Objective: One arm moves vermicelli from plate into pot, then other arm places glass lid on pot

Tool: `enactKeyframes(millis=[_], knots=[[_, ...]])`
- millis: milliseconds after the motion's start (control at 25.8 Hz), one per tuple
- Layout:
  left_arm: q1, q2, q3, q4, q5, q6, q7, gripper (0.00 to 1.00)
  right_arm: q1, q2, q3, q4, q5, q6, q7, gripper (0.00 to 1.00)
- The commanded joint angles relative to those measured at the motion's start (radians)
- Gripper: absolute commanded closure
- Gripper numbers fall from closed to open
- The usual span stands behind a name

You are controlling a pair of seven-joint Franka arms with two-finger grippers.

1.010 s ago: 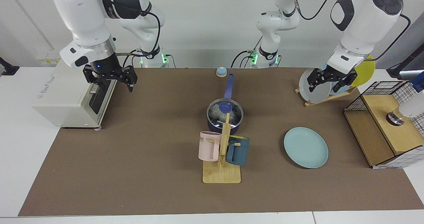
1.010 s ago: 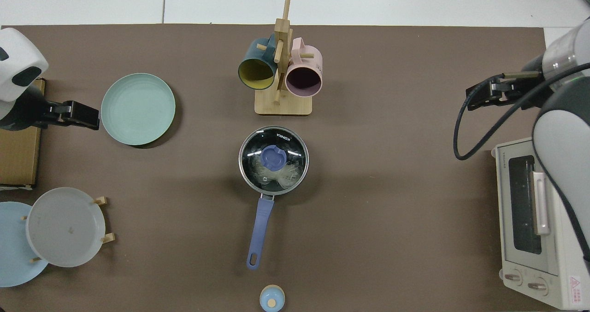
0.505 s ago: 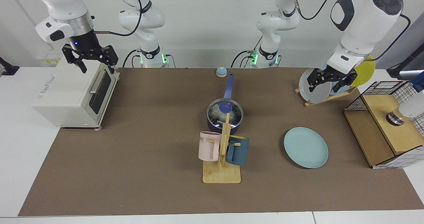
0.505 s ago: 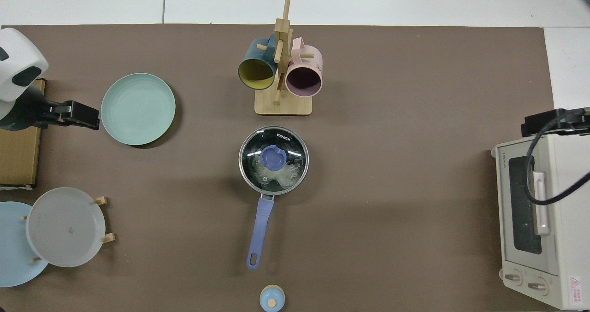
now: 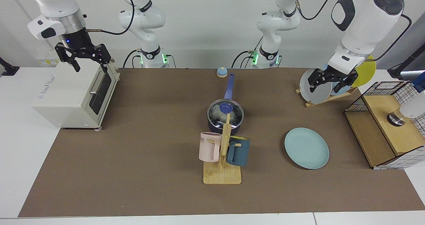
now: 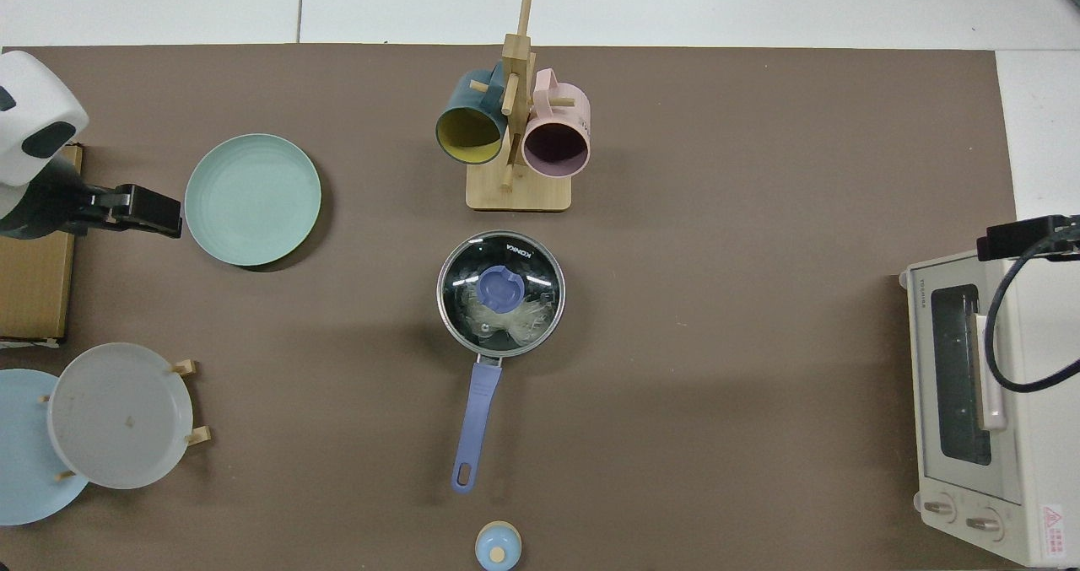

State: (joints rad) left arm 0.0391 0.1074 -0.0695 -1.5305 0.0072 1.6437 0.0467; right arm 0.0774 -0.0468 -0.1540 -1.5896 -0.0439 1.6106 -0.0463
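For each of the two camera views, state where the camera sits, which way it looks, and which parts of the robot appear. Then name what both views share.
Facing view: sits across the table, looking at both arm bases; shows part of both arms, right gripper raised above the toaster oven, left gripper by the plate rack.
Top view: sits overhead, looking straight down; only the left gripper beside the plate and a tip of the right gripper show.
Shared: the pot, with the glass lid on and the vermicelli inside, and the mug tree.

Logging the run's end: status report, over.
Right gripper open, empty, above toaster oven. Left gripper open, waiting by plate rack. Glass lid on pot, vermicelli inside. Nothing obstructing.
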Motion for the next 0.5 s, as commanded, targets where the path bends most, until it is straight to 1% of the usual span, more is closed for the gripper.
enactKeyframes(millis=[0,39,117,155,233,311,427,466], knots=[[0.004,-0.029,-0.001,-0.034,0.007,0.004,0.005,0.00,-0.016,-0.024,0.011,-0.033,0.025,0.022,-0.020,0.00],[0.004,-0.029,-0.001,-0.034,0.007,0.004,0.005,0.00,-0.016,-0.024,0.011,-0.033,0.038,0.019,-0.017,0.00],[0.004,-0.028,-0.001,-0.034,0.007,0.004,0.005,0.00,-0.016,-0.024,0.011,-0.033,0.087,0.000,-0.009,0.00],[0.004,-0.028,-0.001,-0.034,0.007,0.004,0.005,0.00,-0.016,-0.024,0.011,-0.033,0.097,-0.018,-0.004,0.00],[0.004,-0.028,-0.001,-0.034,0.007,0.004,0.005,0.00,-0.019,-0.021,0.019,-0.030,0.095,-0.058,-0.004,0.00],[0.004,-0.029,-0.001,-0.034,0.007,0.004,0.005,0.00,-0.036,-0.019,0.050,-0.029,0.093,-0.067,-0.003,0.00],[0.004,-0.028,-0.001,-0.034,0.007,0.004,0.005,0.00,-0.112,-0.015,0.132,-0.026,0.087,-0.070,-0.003,0.00],[0.004,-0.028,-0.001,-0.034,0.007,0.004,0.005,0.00,-0.126,-0.015,0.151,-0.027,0.087,-0.070,-0.003,0.00]])
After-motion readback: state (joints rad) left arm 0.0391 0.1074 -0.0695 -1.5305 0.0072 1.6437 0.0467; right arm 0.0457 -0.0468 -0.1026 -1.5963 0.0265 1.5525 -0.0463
